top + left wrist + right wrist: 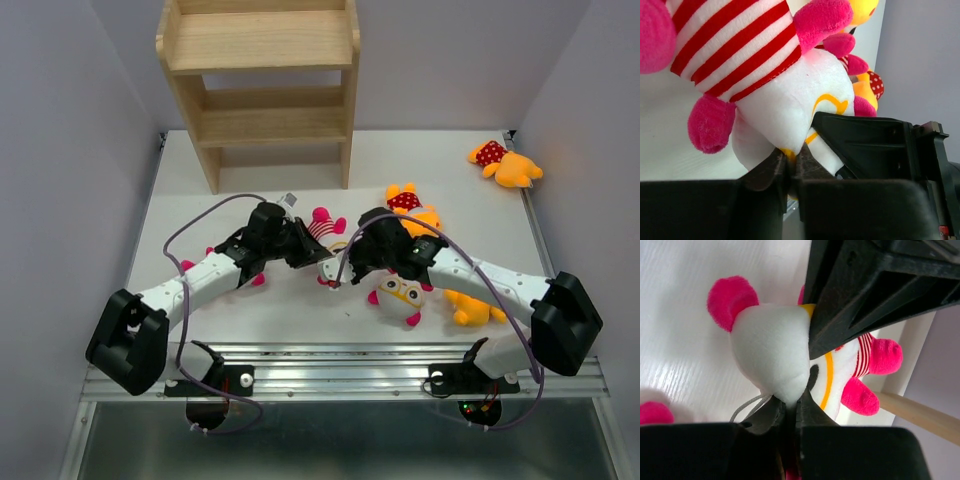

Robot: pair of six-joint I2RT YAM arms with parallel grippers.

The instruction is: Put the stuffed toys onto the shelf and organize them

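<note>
The wooden two-tier shelf [260, 90] stands at the back left, and both tiers look bare. A white-faced toy with pink limbs and red-white stripes [325, 232] is held up over mid-table between my two grippers. My left gripper [312, 256] is shut on it, pinching white head fabric in the left wrist view [789, 159], with the striped body [735, 50] above the jaws. My right gripper [347, 266] is shut on the same toy's head [770, 347], pinching it from the other side [791, 406]. The two grippers nearly touch.
A second white-faced toy [400, 297] lies below the right arm. Orange toys lie behind the right gripper [412, 206], under the right forearm [470, 306] and at the far right corner [505, 166]. Pink limbs [257, 281] show under the left arm. Grey walls close both sides.
</note>
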